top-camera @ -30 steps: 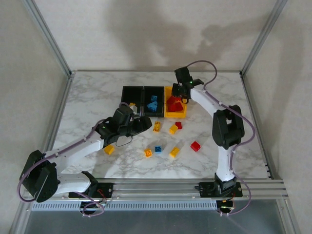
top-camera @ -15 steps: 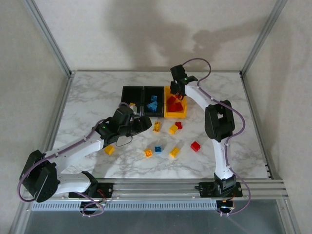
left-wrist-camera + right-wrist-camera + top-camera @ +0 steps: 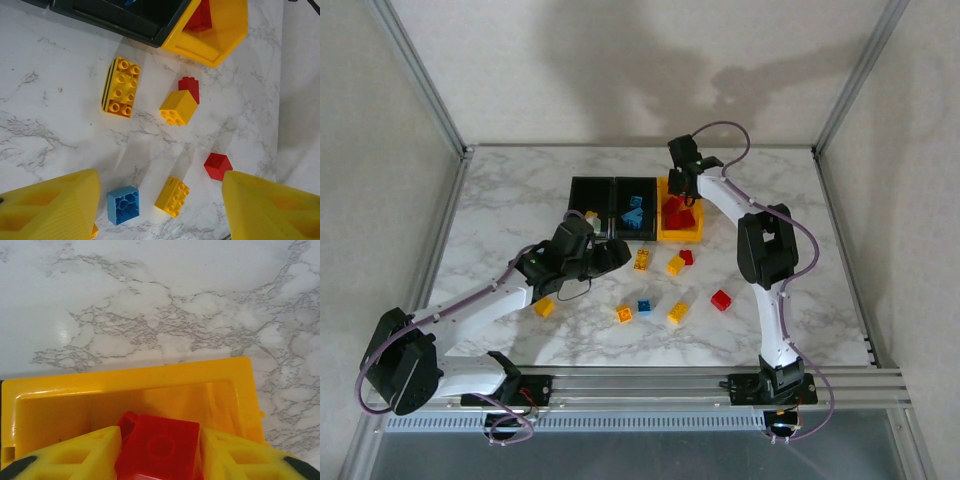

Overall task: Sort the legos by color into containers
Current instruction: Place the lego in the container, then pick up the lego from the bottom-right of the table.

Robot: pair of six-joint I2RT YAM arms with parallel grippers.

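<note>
Small plastic legos (image 3: 178, 107) are shown. They are judged light, stiff and smooth-sided, so likely to twist if pinched by a corner. They are best taken across two flat opposite sides.

The right gripper (image 3: 159, 437) is seen above the yellow bin (image 3: 125, 377), its fingers partly parted. A red brick (image 3: 161, 450) fills the gap between them. Whether it is pressed by the pads or lies loose in the bin just below cannot be told.

The left gripper (image 3: 160, 185) is held wide open and empty over the marble table (image 3: 50, 125). Beneath it, loose bricks are scattered. A blue brick (image 3: 123, 204) lies just beside its left finger, and a striped yellow brick (image 3: 121, 86) lies farther ahead, near the bins.
</note>
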